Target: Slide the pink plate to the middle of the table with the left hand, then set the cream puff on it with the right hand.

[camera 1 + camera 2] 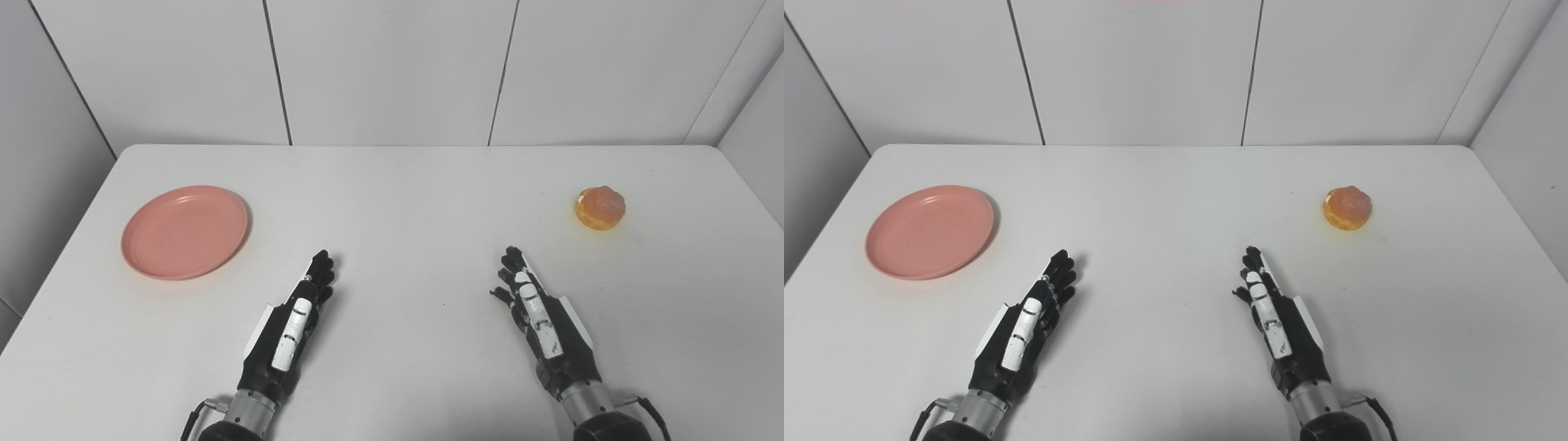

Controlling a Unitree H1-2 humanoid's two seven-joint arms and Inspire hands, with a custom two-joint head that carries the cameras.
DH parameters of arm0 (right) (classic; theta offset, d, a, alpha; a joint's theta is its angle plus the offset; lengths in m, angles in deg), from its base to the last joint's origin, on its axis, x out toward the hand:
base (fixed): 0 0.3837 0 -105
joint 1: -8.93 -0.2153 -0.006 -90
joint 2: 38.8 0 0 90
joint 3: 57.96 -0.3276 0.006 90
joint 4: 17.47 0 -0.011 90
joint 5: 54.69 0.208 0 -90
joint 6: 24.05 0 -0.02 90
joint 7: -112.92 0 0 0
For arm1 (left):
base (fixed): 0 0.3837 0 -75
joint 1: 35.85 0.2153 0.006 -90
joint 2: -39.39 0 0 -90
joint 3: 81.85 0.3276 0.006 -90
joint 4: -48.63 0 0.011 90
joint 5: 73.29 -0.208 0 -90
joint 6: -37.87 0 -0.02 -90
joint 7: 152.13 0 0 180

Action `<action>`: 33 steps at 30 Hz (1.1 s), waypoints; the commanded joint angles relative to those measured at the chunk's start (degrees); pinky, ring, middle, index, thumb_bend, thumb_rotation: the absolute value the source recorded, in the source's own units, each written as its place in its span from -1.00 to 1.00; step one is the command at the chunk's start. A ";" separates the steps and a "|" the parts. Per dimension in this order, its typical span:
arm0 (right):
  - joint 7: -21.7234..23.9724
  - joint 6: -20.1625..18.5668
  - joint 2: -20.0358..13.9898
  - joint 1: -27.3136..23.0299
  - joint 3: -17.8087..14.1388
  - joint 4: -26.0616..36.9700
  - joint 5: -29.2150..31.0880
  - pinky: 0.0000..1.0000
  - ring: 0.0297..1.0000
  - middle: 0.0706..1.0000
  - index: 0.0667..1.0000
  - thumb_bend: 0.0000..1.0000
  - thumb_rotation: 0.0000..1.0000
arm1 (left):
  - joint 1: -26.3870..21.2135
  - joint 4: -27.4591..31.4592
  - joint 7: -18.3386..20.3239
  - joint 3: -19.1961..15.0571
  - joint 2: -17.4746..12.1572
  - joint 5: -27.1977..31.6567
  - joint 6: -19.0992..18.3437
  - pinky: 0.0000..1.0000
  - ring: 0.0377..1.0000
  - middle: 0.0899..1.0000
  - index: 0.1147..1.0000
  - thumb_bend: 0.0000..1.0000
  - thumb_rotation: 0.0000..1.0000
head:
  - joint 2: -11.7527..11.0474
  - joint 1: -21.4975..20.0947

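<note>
I see the plate (185,232) near the table's (404,184) left edge, the cream puff (599,208) near its right edge, bare table between them, and my left hand (295,324) and right hand (539,315) outstretched, holding nothing.

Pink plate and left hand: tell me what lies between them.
Nothing: only bare white table separates the pink plate from the left hand, plain in both eye views.

white table (392,184), pale panelled walls (392,67)
</note>
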 commanded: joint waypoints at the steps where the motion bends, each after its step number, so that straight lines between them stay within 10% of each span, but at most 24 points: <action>1: -0.13 -0.32 0.11 -0.89 0.23 1.95 -0.10 1.00 1.00 1.00 1.00 -0.57 1.00 | 1.01 0.11 -0.14 0.19 -0.26 -0.88 -2.34 1.00 1.00 1.00 1.00 -0.10 1.00 | -0.05 0.06; 24: -0.02 -0.88 0.08 -0.63 0.54 2.85 -0.41 1.00 1.00 1.00 1.00 -0.56 1.00 | 1.34 0.75 -0.73 0.37 -0.22 -2.25 -2.05 1.00 1.00 1.00 1.00 -0.10 1.00 | 0.10 0.06; 33: 0.38 3.12 -0.36 -0.11 -0.49 0.73 0.71 1.00 1.00 1.00 1.00 -0.58 1.00 | 1.37 -1.93 -1.77 1.09 0.89 -4.07 1.01 1.00 1.00 1.00 1.00 -0.01 1.00 | -3.99 5.54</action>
